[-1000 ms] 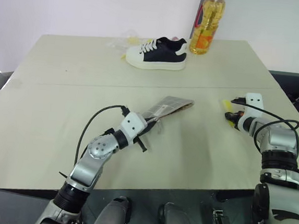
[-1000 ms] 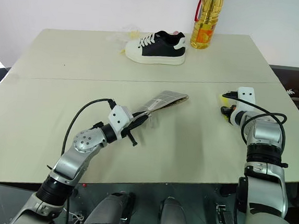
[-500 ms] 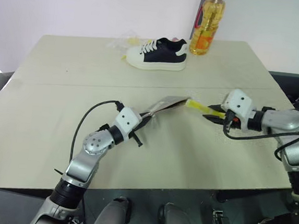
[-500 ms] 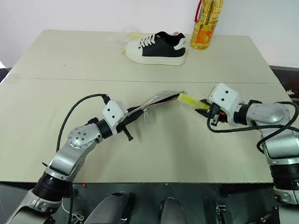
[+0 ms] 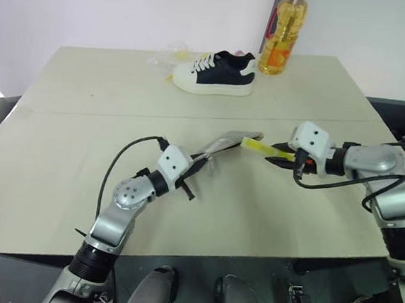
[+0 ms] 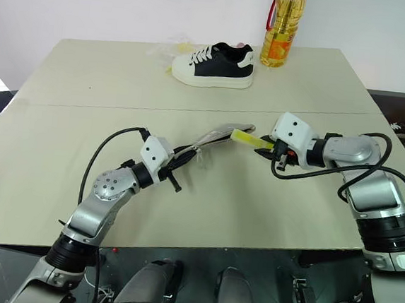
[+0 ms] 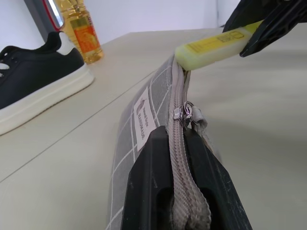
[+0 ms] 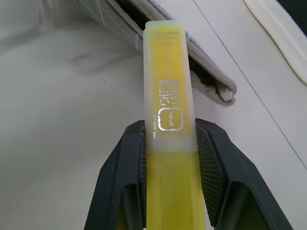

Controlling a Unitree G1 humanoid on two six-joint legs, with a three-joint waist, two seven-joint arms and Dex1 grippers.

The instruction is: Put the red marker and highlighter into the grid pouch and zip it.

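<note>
Right claw pinches the highlighter, long axis aimed at the grid pouch mouth. Tip touches the opening. Left claw clamps the pouch's zipper edge.

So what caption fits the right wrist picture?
Right pincer pokes stubby yellow highlighter at grey grid fabric pouch's opening.

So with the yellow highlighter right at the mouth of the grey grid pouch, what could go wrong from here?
The stubby yellow highlighter, pinched near its rear by the right gripper, may catch on the zipper edge of the grey grid fabric pouch and pivot instead of sliding in. The left gripper clamps only the pouch's edge, so a push might bend the raised pouch away.
</note>
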